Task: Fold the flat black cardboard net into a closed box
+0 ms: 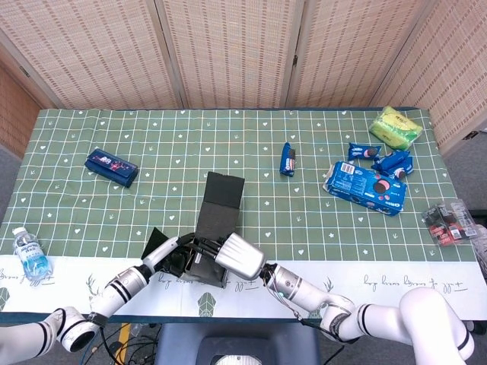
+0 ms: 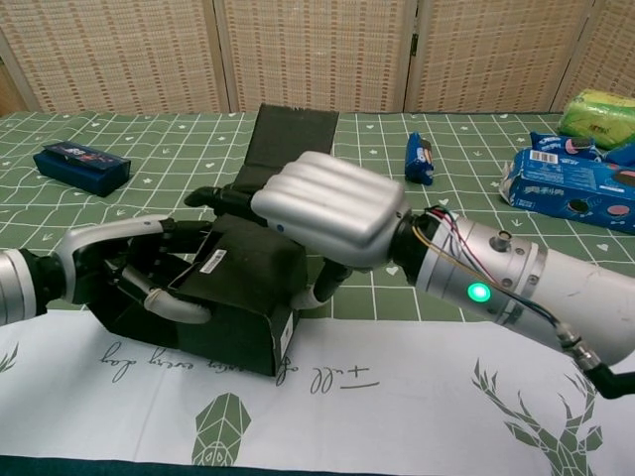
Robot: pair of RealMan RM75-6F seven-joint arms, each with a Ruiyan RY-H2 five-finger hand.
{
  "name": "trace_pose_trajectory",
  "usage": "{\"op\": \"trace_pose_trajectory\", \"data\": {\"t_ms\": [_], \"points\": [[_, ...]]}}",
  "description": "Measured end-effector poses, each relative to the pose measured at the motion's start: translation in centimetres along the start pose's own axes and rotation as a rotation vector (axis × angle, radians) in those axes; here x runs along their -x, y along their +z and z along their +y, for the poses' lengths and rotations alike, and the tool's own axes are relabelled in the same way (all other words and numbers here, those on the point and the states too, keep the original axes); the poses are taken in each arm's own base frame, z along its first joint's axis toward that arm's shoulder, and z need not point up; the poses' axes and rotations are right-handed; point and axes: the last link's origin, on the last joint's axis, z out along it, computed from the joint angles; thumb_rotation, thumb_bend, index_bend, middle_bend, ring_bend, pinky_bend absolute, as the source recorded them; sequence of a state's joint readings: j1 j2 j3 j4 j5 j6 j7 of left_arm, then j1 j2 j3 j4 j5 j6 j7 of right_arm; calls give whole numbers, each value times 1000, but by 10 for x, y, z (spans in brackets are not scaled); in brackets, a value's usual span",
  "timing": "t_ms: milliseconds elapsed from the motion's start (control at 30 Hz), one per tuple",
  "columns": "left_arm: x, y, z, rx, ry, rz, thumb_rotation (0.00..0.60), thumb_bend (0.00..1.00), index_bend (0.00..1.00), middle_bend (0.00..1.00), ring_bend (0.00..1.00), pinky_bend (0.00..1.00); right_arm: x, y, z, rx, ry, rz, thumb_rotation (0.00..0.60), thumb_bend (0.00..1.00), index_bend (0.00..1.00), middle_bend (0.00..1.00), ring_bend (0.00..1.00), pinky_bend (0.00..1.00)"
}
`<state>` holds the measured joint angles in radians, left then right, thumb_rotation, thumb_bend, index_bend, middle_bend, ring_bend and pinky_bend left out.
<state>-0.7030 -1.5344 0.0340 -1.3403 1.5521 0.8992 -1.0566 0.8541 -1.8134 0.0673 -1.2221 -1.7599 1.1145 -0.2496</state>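
The black cardboard box (image 1: 204,262) (image 2: 233,302) stands half folded near the table's front edge, on the white runner. Its long lid flap (image 1: 223,199) (image 2: 294,134) sticks out flat toward the far side. My left hand (image 1: 169,253) (image 2: 134,268) grips the box's left side, fingers curled around the wall and a loose flap. My right hand (image 1: 240,257) (image 2: 327,203) lies palm down on top of the box. Its fingers stretch out above a flap with a white label, and its thumb sits against the right wall. The box's inside is hidden.
A dark blue packet (image 1: 111,167) (image 2: 83,165) lies at the far left, a water bottle (image 1: 29,255) at the front left. A small blue packet (image 1: 288,160) (image 2: 419,159), blue cookie packs (image 1: 365,185) (image 2: 571,186) and a green bag (image 1: 396,125) lie to the right.
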Motion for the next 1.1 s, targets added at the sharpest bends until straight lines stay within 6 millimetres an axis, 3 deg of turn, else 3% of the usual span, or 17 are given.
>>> {"op": "trace_pose_trajectory", "data": {"t_ms": [500, 1100], "points": [[5, 1, -4, 10, 25, 22, 600, 109, 193, 238, 561, 656, -1, -8, 3, -71, 3, 34, 600, 209, 424, 379, 676, 823], [10, 3, 0, 16, 35, 20, 600, 109, 161, 231, 552, 656, 1, -16, 7, -83, -19, 4, 600, 244, 477, 406, 681, 824]]}}
